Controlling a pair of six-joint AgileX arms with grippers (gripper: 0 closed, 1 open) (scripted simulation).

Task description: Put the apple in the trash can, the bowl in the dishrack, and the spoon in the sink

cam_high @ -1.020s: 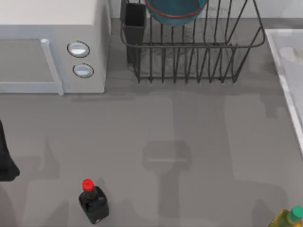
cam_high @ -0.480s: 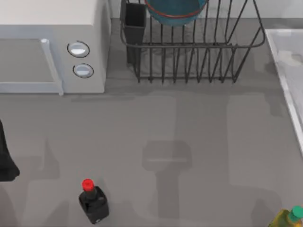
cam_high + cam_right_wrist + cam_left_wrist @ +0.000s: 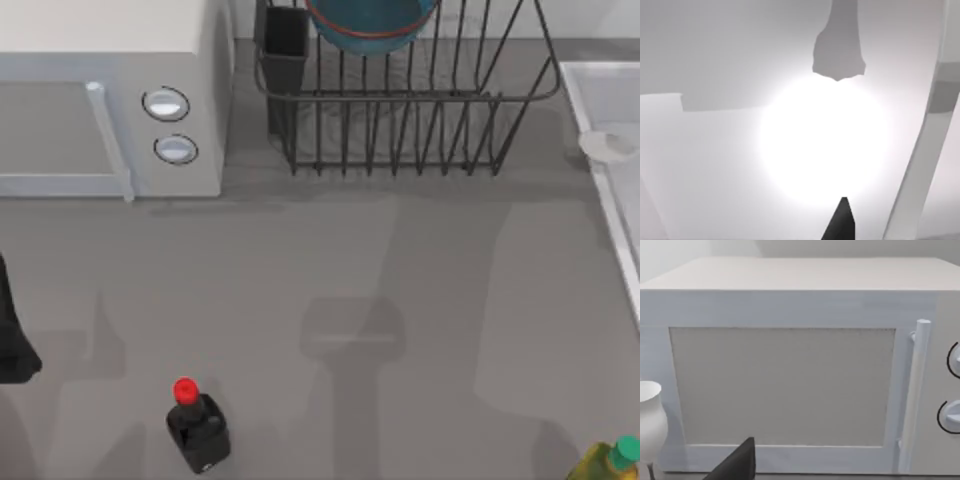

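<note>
Resting in the dishrack [image 3: 400, 110] at the worktop's far edge, the bowl [image 3: 372, 25].
Left arm [image 3: 12, 330] parks at the left edge; spoon [image 3: 610, 145] moves over the sink's rim, right edge; whether either pincer is open cannot be told.

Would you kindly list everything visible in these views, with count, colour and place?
microwave: one, white with two round knobs, top view's upper left.
dishrack: one, dark wire, upper middle, with a dark utensil cup at its left corner.
bowl: one, blue with reddish-brown rim, in the dishrack.
sink: one, white, right edge of the table.
spoon: one, pale, moving over the sink's rim.
dark bottle: one, black with red cap, lower left.
yellow bottle: one, green cap, lower right corner.
white vase: one, beside the microwave in the left wrist view.
table: one, grey.
left arm: dark, at the left edge.
</note>
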